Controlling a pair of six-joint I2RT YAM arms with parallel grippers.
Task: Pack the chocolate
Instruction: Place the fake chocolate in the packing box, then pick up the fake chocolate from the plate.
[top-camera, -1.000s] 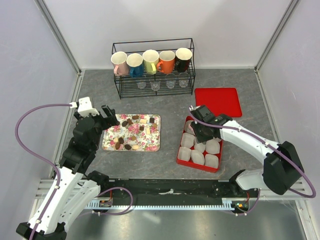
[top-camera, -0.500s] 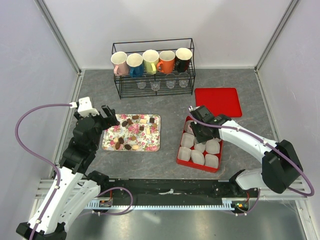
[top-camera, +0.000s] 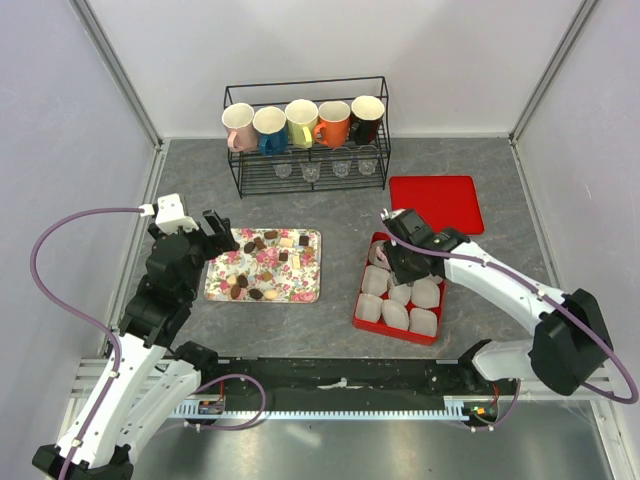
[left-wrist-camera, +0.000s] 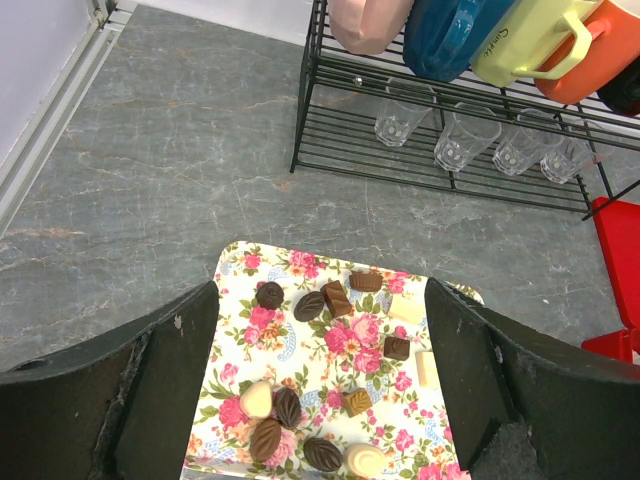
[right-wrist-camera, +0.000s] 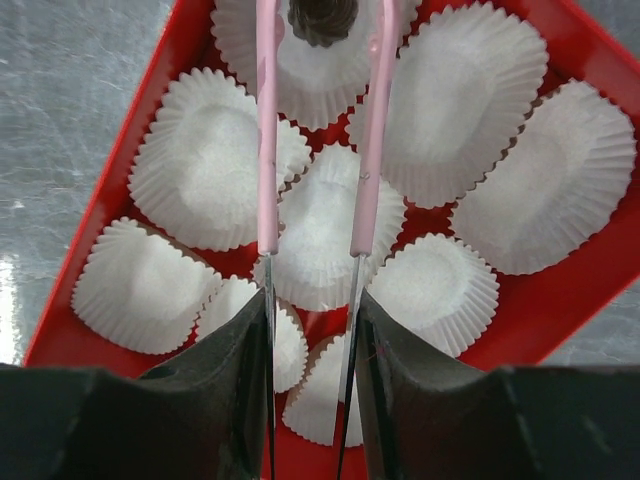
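Several chocolates (left-wrist-camera: 310, 305), mostly dark with a few cream ones, lie on a floral tray (left-wrist-camera: 300, 355), also seen from the top view (top-camera: 300, 288). My left gripper (left-wrist-camera: 320, 290) is open and empty above the tray's far left corner. My right gripper (right-wrist-camera: 312, 310) is shut on pink-tipped tongs (right-wrist-camera: 267, 120). The tongs are open around a dark chocolate (right-wrist-camera: 322, 18) at their tips, over a white paper cup at the far end of the red box (right-wrist-camera: 90, 220). The box holds several empty paper cups (right-wrist-camera: 200, 160). In the top view the right gripper (top-camera: 402, 260) is over the box (top-camera: 360, 320).
A black wire rack (top-camera: 305, 175) with mugs and small glasses stands at the back. A flat red lid (top-camera: 436, 203) lies behind the red box. The rack's lower shelf and glasses show in the left wrist view (left-wrist-camera: 450, 150).
My right gripper has shifted slightly over the far end of the red box with the tongs. The left arm has not moved.
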